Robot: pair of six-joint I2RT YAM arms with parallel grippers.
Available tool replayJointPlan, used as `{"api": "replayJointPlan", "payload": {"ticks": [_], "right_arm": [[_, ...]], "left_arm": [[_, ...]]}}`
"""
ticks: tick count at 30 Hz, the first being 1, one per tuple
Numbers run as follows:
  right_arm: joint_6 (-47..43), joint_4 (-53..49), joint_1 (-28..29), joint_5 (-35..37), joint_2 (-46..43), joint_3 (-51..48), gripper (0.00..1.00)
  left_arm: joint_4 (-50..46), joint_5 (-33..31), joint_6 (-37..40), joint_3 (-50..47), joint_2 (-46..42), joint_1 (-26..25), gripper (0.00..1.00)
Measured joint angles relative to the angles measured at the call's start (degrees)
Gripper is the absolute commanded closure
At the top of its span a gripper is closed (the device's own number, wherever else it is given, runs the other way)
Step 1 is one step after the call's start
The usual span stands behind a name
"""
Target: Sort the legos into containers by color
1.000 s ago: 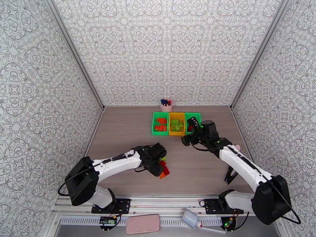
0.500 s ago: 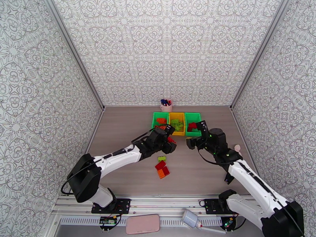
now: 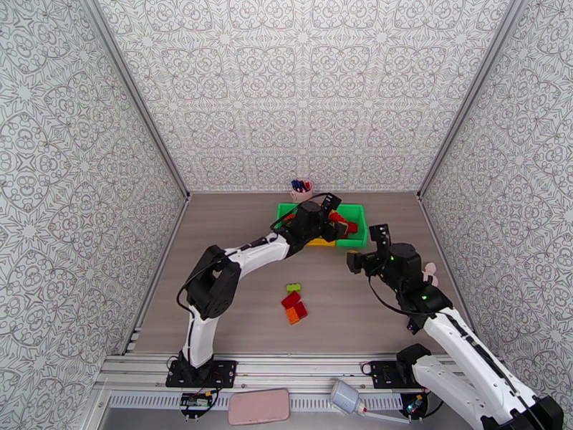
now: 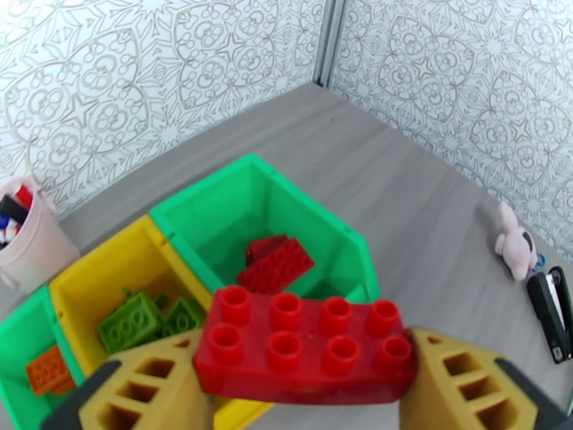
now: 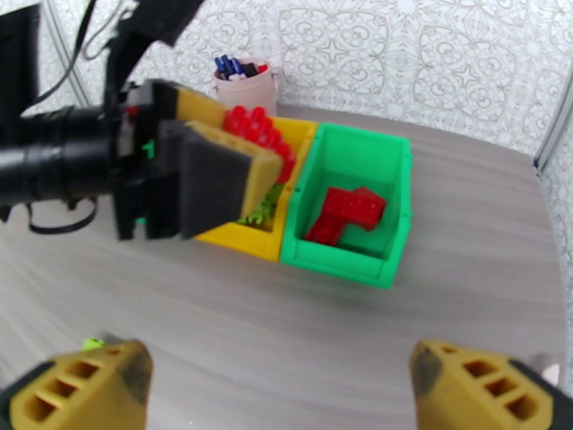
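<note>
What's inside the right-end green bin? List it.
Red legos, at least two, lie in the green bin. Its floor's near edge is covered by the red brick in the left tool.

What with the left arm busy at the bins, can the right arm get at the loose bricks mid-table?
Probably yes. The right gripper is open above bare table, the loose bricks lie to its left, and nothing stands between them.

L pincer (image 4: 308, 356) carried red lego (image 4: 301, 338) to bins (image 4: 252, 163)
</note>
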Motion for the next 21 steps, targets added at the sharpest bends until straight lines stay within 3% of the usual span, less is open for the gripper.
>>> {"api": "replayJointPlan", "payload": {"ticks": [10, 15, 21], "right_arm": [[0.9, -0.8, 0.0, 0.3, -1.6, -1.0, 0.01], [0.9, -1.7, 0.0, 0.4, -2.1, -1.0, 0.01], [1.2, -2.3, 0.0, 0.2, -2.1, -1.0, 0.01]], "left_arm": [[-3.3, 0.8, -0.2, 22.7, 18.6, 1.3, 0.42], [-6.8, 0.8, 0.5, 31.7, 24.8, 1.3, 0.29], [-8.8, 0.9, 1.5, 32.9, 24.9, 1.3, 0.13]]}}
